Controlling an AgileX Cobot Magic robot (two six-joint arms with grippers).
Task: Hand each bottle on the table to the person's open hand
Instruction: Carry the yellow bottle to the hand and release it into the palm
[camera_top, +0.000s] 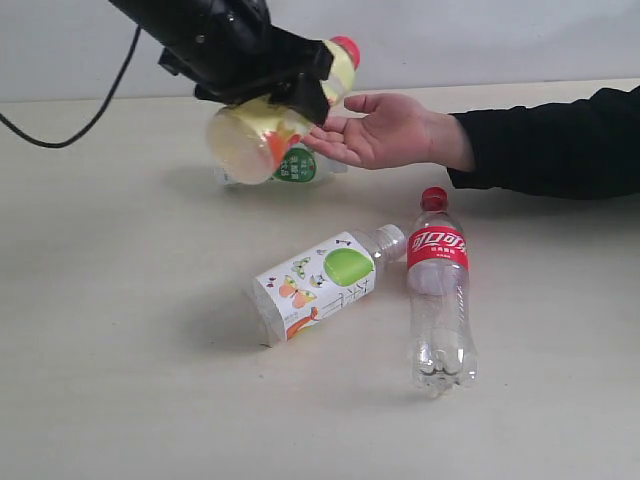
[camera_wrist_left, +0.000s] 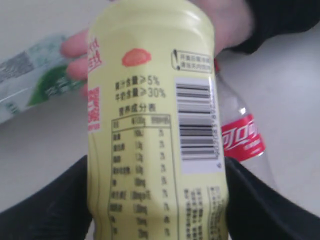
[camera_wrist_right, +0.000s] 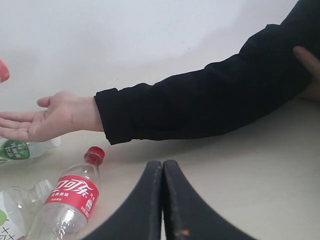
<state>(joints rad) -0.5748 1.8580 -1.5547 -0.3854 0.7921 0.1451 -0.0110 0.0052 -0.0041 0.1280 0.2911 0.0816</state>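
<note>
I look out over the wide, flat, pale beige table (camera_top: 120, 400), matte with a few dark specks. Along its far right lies a soft black fabric sleeve (camera_top: 550, 145), ending in the person's bare open hand (camera_top: 385, 130), palm up.

My left gripper (camera_top: 262, 90), of hard black plastic, has its jaws spread wide around the smooth, round-bodied yellow juice bottle (camera_top: 245, 140). It holds the bottle tilted in the air, just beside the open hand's fingertips; I cannot tell whether they touch.

3 more bottles lie on the table. The clear cola bottle (camera_top: 440, 300) has a red label, a red cap and a lobed base. The clear white-labelled bottle (camera_top: 320, 282) with green marks has its neck just beside the cola bottle. The second white-labelled bottle (camera_top: 290, 165) is half hidden behind the yellow one.

Only the left wrist view shows the yellow label's barcode and printed table, with black fingers (camera_wrist_left: 45, 210) on either side. Only the right wrist view shows my right gripper (camera_wrist_right: 163, 200), its 2 smooth black jaws pressed together.

A thin black cable (camera_top: 90, 112) hangs at far left.
</note>
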